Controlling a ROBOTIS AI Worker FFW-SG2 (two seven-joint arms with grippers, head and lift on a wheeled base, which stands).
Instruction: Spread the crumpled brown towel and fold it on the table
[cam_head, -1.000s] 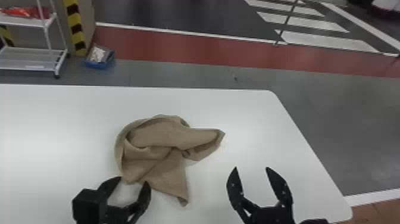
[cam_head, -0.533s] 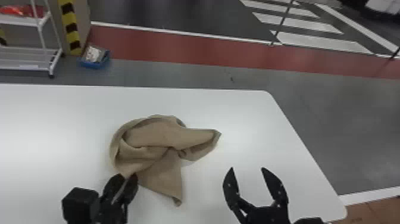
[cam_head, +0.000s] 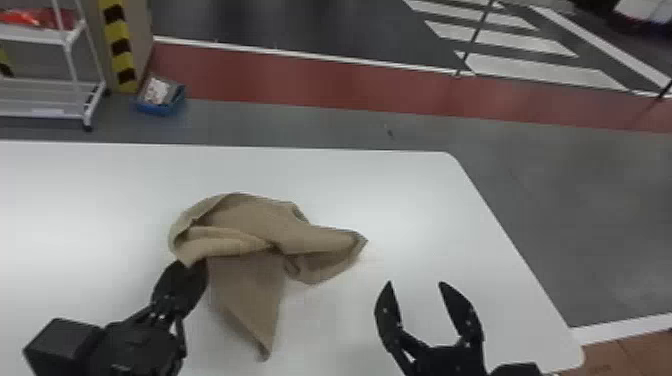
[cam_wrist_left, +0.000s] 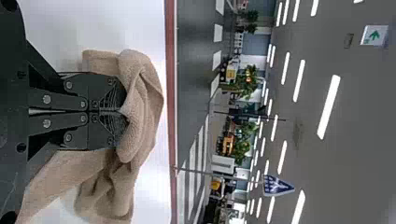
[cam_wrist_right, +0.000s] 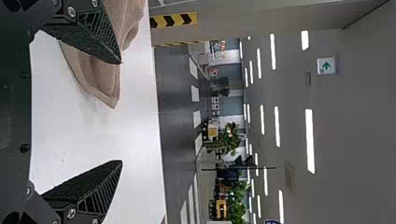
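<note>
Towel (cam_head: 250, 220) lies crumpled on table (cam_head: 375, 190), lobes overlapped & twisted. Near-left edge appar. pinched in L. gripper (cam_head: 191, 264), fingers closed. R. gripper (cam_head: 416, 283) held wide, empty, to right of towel. Prog. (est.): early; one edge secured, approx. Spreading not yet achieved, no neat fold made. To be done: cloth opened flat, wrinkles removed, then folded.

A large indoor hall, perhaps a test or demonstration space: beyond the white bench (cam_head: 400, 190) lie street-style crossing stripes (cam_head: 530, 69) and a red lane (cam_head: 300, 77); farther from it, a triangular road sign (cam_wrist_left: 275, 185) and plants (cam_wrist_left: 242, 150); above it, ceiling strip lights (cam_wrist_left: 329, 107).
</note>
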